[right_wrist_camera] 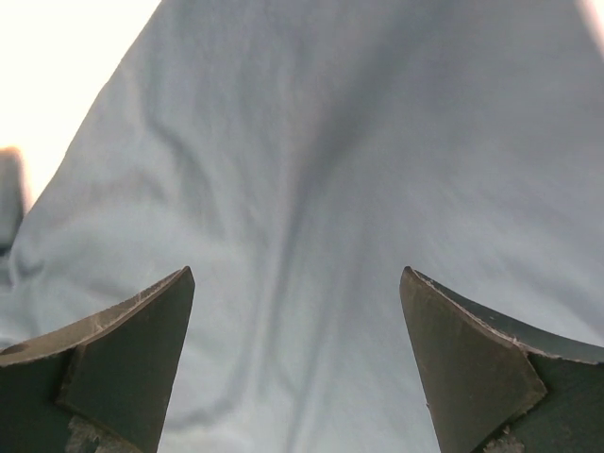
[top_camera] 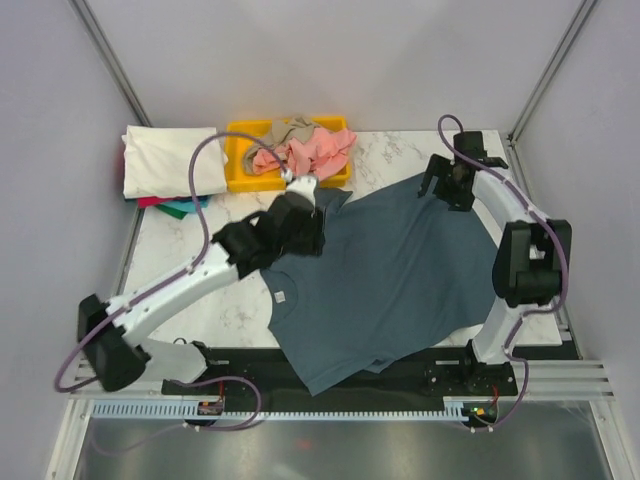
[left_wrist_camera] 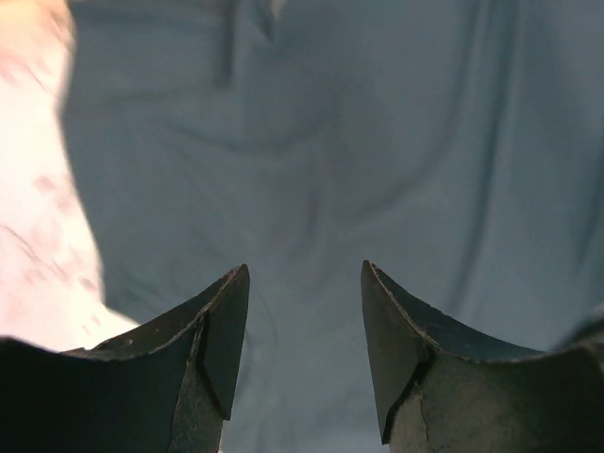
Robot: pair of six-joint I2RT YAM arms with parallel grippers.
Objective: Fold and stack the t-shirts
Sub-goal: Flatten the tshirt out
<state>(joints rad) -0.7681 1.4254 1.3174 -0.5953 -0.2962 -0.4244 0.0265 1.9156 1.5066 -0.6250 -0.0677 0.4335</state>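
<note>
slate-blue t-shirt (top_camera: 400,270): spread flat from desk centre to the right edge; one end hangs over the near edge.
left hand (left_wrist_camera: 304,274): fingers apart, nothing between them, blue cloth directly below. Sits over the shirt's far-left part, just beside the yellow bin (top_camera: 238,150).
right hand (right_wrist_camera: 297,278): fingers wide apart, empty. Over the shirt's far-right part, near the far right corner.
cream-white t-shirt (top_camera: 170,160): folded, far left corner, on top of teal t-shirt (top_camera: 190,207) and red t-shirt (top_camera: 148,201); only their edges show.
bin contents: salmon-pink t-shirt (top_camera: 315,150) and tan t-shirt (top_camera: 292,130), both crumpled.
</note>
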